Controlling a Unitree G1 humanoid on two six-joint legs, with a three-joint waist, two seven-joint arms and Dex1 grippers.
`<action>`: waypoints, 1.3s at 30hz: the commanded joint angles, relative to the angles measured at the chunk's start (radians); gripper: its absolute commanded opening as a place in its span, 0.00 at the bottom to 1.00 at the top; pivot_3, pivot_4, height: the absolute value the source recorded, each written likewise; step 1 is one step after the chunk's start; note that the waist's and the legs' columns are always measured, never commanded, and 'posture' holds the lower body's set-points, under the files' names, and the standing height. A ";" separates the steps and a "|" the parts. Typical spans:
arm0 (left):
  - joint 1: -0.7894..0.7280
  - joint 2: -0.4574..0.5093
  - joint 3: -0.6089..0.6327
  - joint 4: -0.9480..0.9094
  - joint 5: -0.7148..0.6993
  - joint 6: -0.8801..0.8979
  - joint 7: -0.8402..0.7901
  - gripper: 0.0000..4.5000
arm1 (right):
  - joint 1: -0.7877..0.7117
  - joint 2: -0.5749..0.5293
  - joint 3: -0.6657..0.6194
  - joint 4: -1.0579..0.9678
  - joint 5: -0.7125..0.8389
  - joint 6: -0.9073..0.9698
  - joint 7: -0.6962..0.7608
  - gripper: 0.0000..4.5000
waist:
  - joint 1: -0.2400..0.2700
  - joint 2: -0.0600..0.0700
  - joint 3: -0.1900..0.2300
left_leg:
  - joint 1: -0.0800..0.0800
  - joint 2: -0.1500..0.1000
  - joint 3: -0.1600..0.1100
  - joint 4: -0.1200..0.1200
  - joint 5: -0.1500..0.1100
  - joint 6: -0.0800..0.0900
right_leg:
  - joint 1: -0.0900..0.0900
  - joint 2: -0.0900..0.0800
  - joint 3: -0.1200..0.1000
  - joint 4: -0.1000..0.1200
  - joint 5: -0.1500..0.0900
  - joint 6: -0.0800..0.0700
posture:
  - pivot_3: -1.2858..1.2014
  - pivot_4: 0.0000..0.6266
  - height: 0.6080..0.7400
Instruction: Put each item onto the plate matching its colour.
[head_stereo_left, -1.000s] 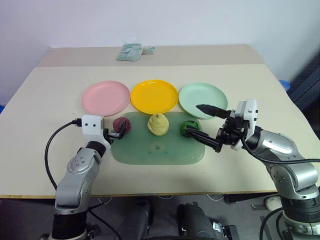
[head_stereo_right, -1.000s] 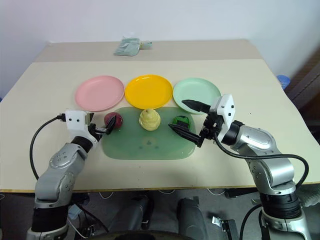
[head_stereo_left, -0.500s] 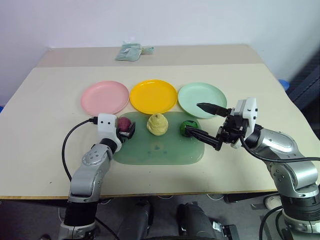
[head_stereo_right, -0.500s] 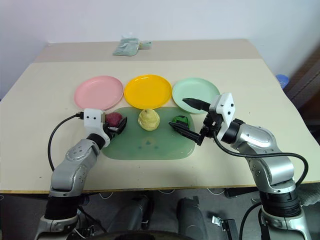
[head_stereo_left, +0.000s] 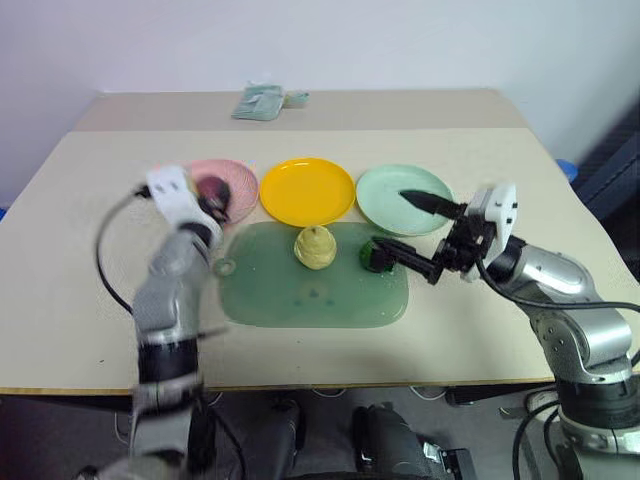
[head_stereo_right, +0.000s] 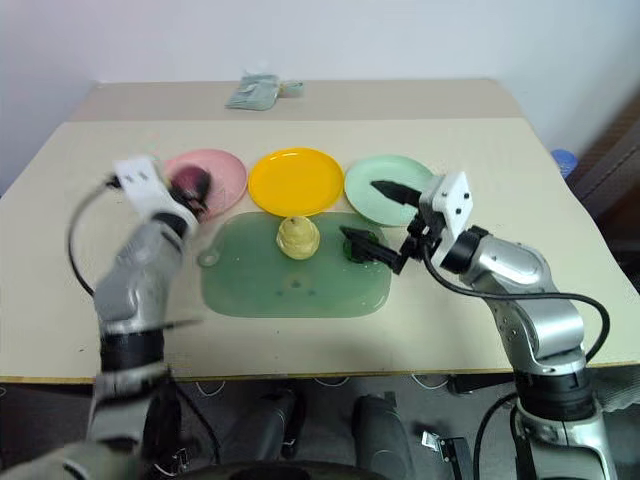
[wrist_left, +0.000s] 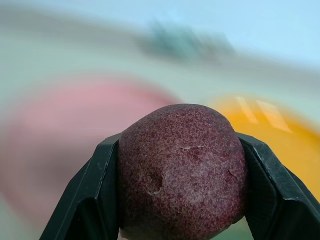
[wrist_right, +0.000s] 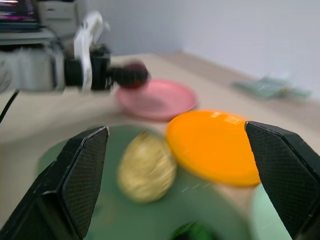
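Dark red ball (wrist_left: 182, 172) clamped between both fingers of left gripper (head_stereo_left: 213, 199), lifted off green mat (head_stereo_left: 300, 300), over pink plate (head_stereo_left: 240, 175) at its near edge. Right gripper (head_stereo_left: 415, 228) spread wide, empty, one finger over mint green plate (head_stereo_left: 385, 190), other just beside green-and-black ball (head_stereo_left: 376, 256) at mat's right end. Pale yellow pear shape (head_stereo_left: 315, 248) on mat, below orange-yellow plate (head_stereo_left: 305, 190). No readable writing. Bare tabletop (head_stereo_left: 90, 190) left of plates; folded packet (head_stereo_left: 262, 102) at far edge.
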 joint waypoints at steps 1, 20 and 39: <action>-0.046 -0.001 0.010 0.182 0.048 -0.107 0.045 0.62 | -0.029 0.020 0.000 0.022 -0.022 -0.033 -0.014 1.00 | 0.003 0.000 0.000 | 0.000 -0.001 0.000 0.000 0.000 0.000 | 0.000 -0.001 0.000 0.000 0.000 0.000 | 0.52 0.24 1.00; -0.026 -0.042 -0.042 0.169 0.000 -0.214 -0.066 0.99 | -0.034 0.046 0.008 0.012 -0.040 -0.036 -0.043 1.00 | 0.000 -0.002 0.001 | -0.002 -0.003 -0.001 0.002 -0.001 0.001 | -0.002 -0.002 0.001 0.001 0.001 0.002 | 0.52 0.24 1.00; 0.077 0.242 -0.319 -0.063 -0.271 0.036 -0.931 0.99 | 0.261 -0.030 -0.177 -0.125 0.027 0.024 -0.074 1.00 | 0.002 0.000 0.002 | -0.002 -0.002 -0.001 0.001 -0.001 0.002 | -0.001 -0.002 0.001 0.000 0.000 0.000 | 0.52 0.24 1.00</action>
